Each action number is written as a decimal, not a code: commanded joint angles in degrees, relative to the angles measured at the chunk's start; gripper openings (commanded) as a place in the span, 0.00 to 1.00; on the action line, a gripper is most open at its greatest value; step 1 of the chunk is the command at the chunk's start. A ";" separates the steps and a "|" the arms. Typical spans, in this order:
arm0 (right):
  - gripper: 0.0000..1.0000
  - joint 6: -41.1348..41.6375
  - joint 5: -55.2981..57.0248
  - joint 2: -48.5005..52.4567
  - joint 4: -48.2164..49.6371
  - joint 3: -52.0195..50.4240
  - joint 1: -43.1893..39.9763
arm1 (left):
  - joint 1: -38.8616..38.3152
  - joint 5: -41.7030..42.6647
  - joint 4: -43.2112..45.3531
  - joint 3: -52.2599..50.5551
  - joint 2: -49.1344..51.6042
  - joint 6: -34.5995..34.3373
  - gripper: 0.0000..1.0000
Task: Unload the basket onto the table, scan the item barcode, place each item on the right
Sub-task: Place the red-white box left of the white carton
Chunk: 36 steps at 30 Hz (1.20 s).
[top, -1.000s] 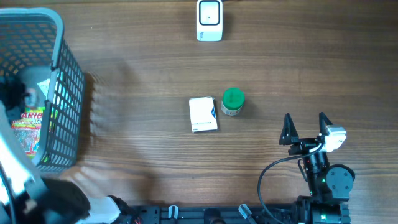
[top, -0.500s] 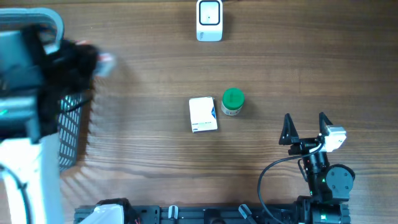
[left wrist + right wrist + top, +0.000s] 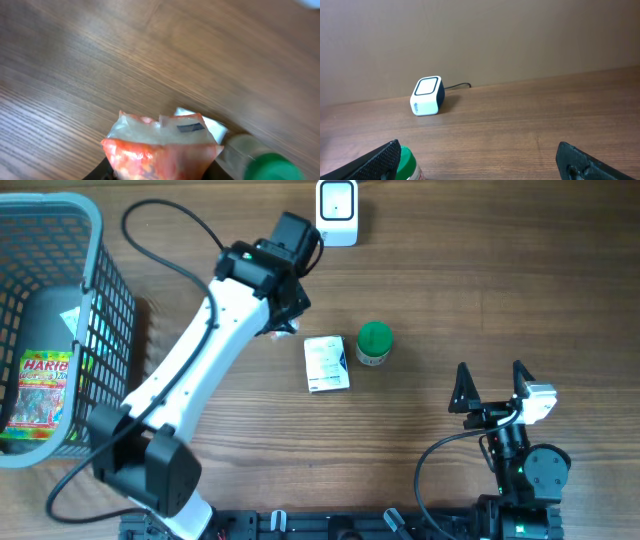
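Black and empty, the right tool [image 3: 490, 388] stood wide open nearest the base. Farther out, the left tool [image 3: 280, 315] gripped a red sweet packet [image 3: 162, 147] above the table [image 3: 263, 401], just beside the white box [image 3: 327, 364] and green-lidded jar [image 3: 374, 344]. The scanner [image 3: 337, 212] sat beyond.

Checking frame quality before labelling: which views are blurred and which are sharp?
Left wrist view: blurred throughout, orange snack bag and green-capped bottle both soft. Overhead: sharp, evenly lit, scanner crisp. Right wrist: sharp too.
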 commanded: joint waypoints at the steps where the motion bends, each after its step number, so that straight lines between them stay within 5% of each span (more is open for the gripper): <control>1: 1.00 0.42 0.98 -0.22 0.24 -0.07 0.28 | 0.13 -1.95 3.76 -7.69 2.47 -0.74 0.31; 8: 1.00 0.39 0.98 -0.22 0.24 -0.07 0.28 | 0.15 0.46 19.56 -25.92 2.51 -0.74 0.35; 9: 1.00 0.39 0.98 -0.22 0.24 -0.07 0.28 | 0.15 2.51 21.81 -27.98 2.51 -0.76 0.41; 12: 1.00 0.42 0.98 -0.22 0.24 -0.07 0.28 | 0.11 5.22 22.67 -27.69 1.97 -0.87 0.94; 13: 1.00 0.42 0.98 -0.22 0.24 -0.07 0.28 | 0.17 5.35 21.99 -26.47 1.49 -0.59 1.00; 18: 1.00 0.42 0.98 -0.22 0.24 -0.07 0.28 | 0.44 4.57 13.18 -8.70 -3.13 6.36 1.00; 23: 1.00 0.42 0.98 -0.22 0.24 -0.07 0.28 | 4.90 -9.73 -1.05 14.53 -7.58 6.47 1.00; 27: 1.00 0.42 0.98 -0.22 0.24 -0.07 0.28 | 17.77 -14.32 -4.85 21.18 -12.20 5.38 1.00; 32: 1.00 0.44 0.98 -0.22 0.24 -0.07 0.28 | 39.52 -6.54 -9.20 21.16 -13.22 3.82 1.00; 36: 0.99 0.42 0.98 -0.22 0.24 -0.07 0.28 | 57.05 4.48 -8.07 21.16 -9.88 16.85 1.00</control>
